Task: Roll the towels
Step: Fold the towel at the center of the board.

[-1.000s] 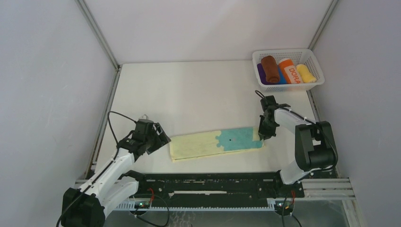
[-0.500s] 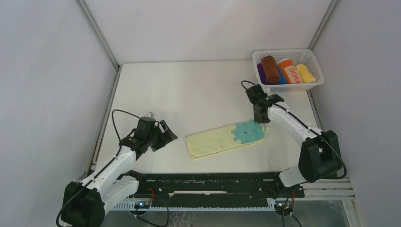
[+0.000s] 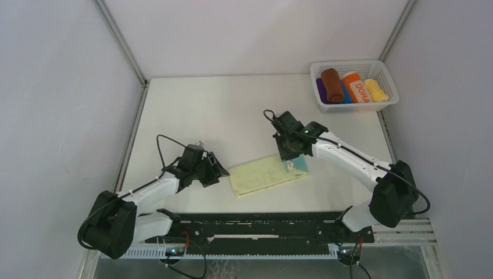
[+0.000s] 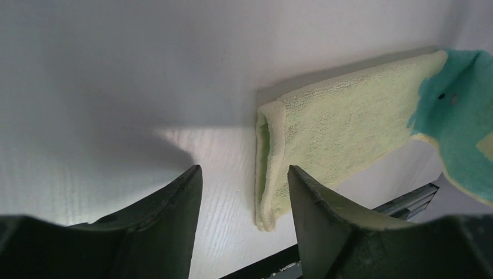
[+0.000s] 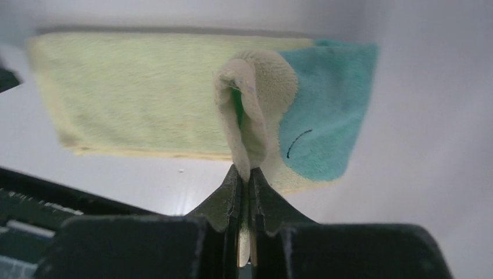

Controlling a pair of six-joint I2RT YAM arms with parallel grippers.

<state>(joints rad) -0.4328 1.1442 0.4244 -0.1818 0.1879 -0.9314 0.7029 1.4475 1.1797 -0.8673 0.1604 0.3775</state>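
Terry towel [image 3: 264,175], pale yellow with a teal end, lies oblong on my white table [image 3: 221,110]. My right gripper [image 5: 244,180] is pinched tight on the teal end and holds it up in a soft loop over the yellow face, arm stretched out. My left gripper [image 4: 241,174], fingers apart, hovers near the towel's folded opposite end.

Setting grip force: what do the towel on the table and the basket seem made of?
The towel looks like soft, matte terry cloth: fuzzy nap, limp fold pinched in the right gripper. The basket looks like stiff white plastic: thin lattice walls.
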